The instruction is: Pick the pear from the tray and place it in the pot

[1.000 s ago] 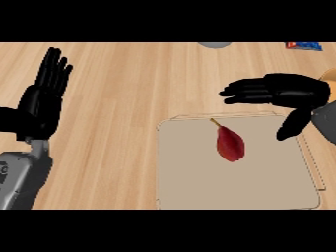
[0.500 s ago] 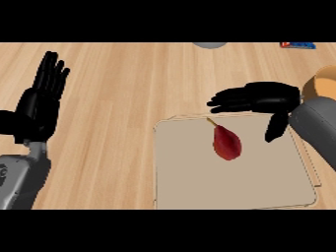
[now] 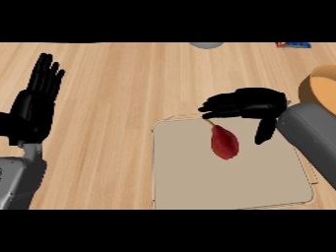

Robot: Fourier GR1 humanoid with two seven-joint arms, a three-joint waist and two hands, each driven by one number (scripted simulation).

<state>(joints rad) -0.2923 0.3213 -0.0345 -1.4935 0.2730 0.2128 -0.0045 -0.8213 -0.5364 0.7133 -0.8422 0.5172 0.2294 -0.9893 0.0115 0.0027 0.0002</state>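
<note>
pear [image 3: 224,142] on tray [image 3: 199,187] | right hand [image 3: 247,104] just above (fingers spread, grasping nothing)

I see the pear [image 3: 224,142] lying on its side on the tray [image 3: 199,187]. It is dark red and teardrop-shaped, with a thin stem pointing toward ten o'clock and the fat end toward five o'clock. It sits in the tray's upper middle part. The tray is a flat beige slab with rounded corners, lying on the counter. The pot [image 3: 332,91], orange-brown and round, stands off the tray at two o'clock from the pear, partly cut by the view's right edge.
</note>
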